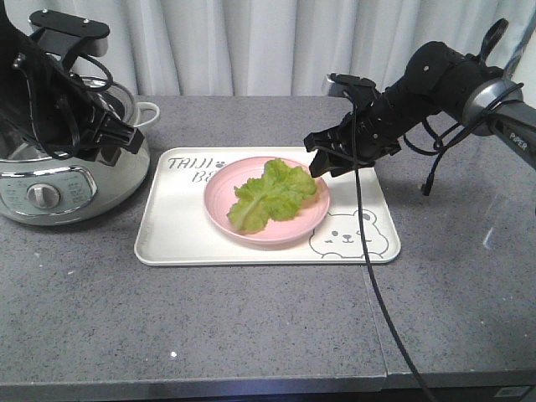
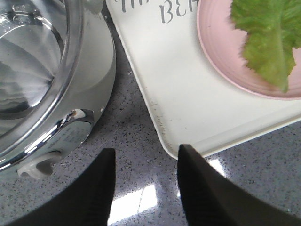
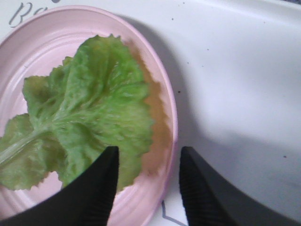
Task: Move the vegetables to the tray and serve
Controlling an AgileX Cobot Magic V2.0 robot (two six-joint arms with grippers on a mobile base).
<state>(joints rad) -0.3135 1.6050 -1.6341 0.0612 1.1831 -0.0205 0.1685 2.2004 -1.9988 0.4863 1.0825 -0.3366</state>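
Front cam, tray (image 1: 172,244): cream-white, rounded corners, flat on grey worktop (image 1: 251,335), mid-scene; "TAIJI" lettering top left, bear face bottom right.
Front cam, pink plate (image 1: 295,228): round, sits on tray, centre.
Front cam, lettuce (image 1: 272,194): crinkly green, lying on pink plate, inside its rim.
Front cam, right gripper (image 1: 322,163): hangs over plate's far-right edge, just beside lettuce; arm reaches in from right.
Front cam, left gripper (image 1: 126,138): by right side of pale green cooker (image 1: 50,188), which stands left of tray.
Left wrist cam, left fingers (image 2: 94,188): spread apart, nothing between; bare worktop below, btw. cooker base and tray corner.
Left wrist cam, surroundings: cooker's glass lid upper left, tray corner w/ lettering and part of plate + leaf tip upper right.
Right wrist cam, right fingers (image 3: 202,193): spread apart, empty; gap lies over plate rim.
Right wrist cam, lettuce: pale rib runs toward lower left, leaf edge reaches left finger; can't tell if touching.
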